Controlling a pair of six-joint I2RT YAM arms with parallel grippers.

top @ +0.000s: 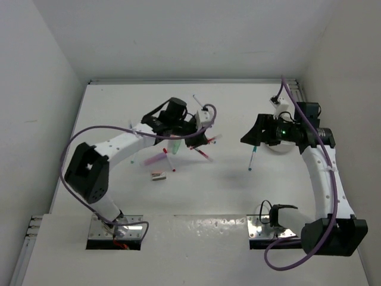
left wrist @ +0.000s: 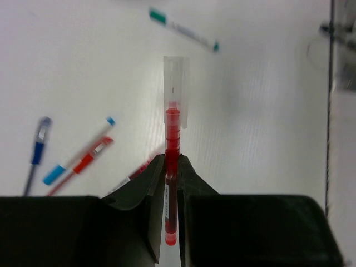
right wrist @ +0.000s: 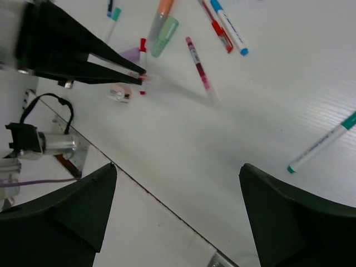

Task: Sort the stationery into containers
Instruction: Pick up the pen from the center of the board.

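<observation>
Left jaws clenched on a slim red-ink pen with clear plastic cap [left wrist: 173,133]
Right jaws gape wide, grasping nothing, above the white worktop [right wrist: 250,111].

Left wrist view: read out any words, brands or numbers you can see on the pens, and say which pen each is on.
Nothing here is legible.
Teal-capped pen: dark print along the barrel, too blurred to read.
Red pen clamped in the left tool: small white label, too small to read.
</observation>
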